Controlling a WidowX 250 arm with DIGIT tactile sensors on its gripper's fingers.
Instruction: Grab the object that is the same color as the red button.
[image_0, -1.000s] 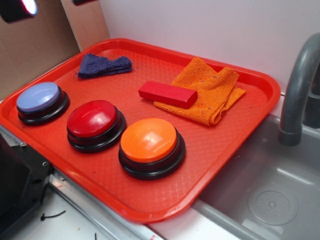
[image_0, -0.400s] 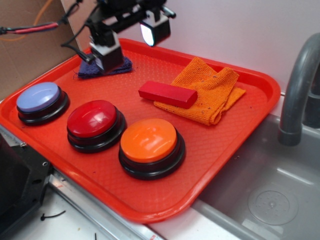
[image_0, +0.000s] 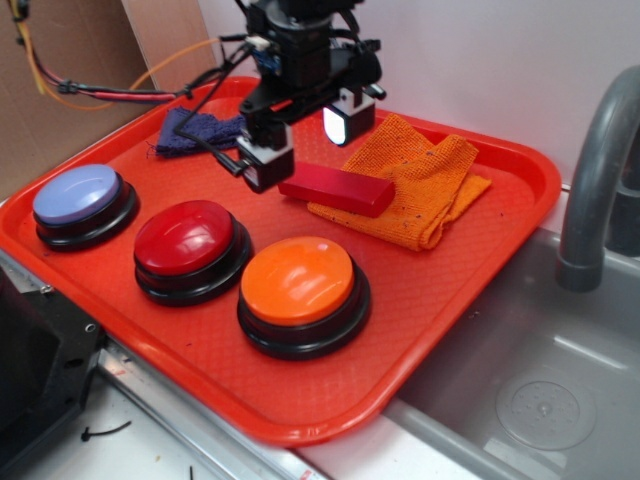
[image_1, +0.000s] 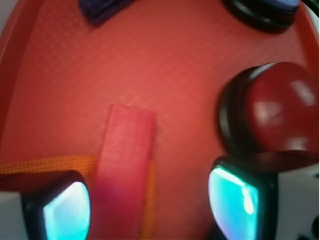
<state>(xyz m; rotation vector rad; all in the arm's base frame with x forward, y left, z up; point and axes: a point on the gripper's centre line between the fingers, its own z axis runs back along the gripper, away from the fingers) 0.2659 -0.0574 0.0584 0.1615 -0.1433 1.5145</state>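
While the gripper (image_0: 303, 140) is hovering w/ jaws spread wide over the red block (image_0: 336, 189), I'm seeing nothing held. Block's lying partly on the orange cloth (image_0: 425, 185), behind the red button (image_0: 190, 248).

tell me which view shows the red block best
The exterior view: the red block appears almost whole, its right end lying on the orange cloth, left end by the end effector. The wrist view shows only a blurred, cropped part between the fingers.

block (image_0: 336, 189) on cloth (image_0: 420, 185) edge | buttons (image_0: 186, 238) in front | all on tray (image_0: 470, 290)
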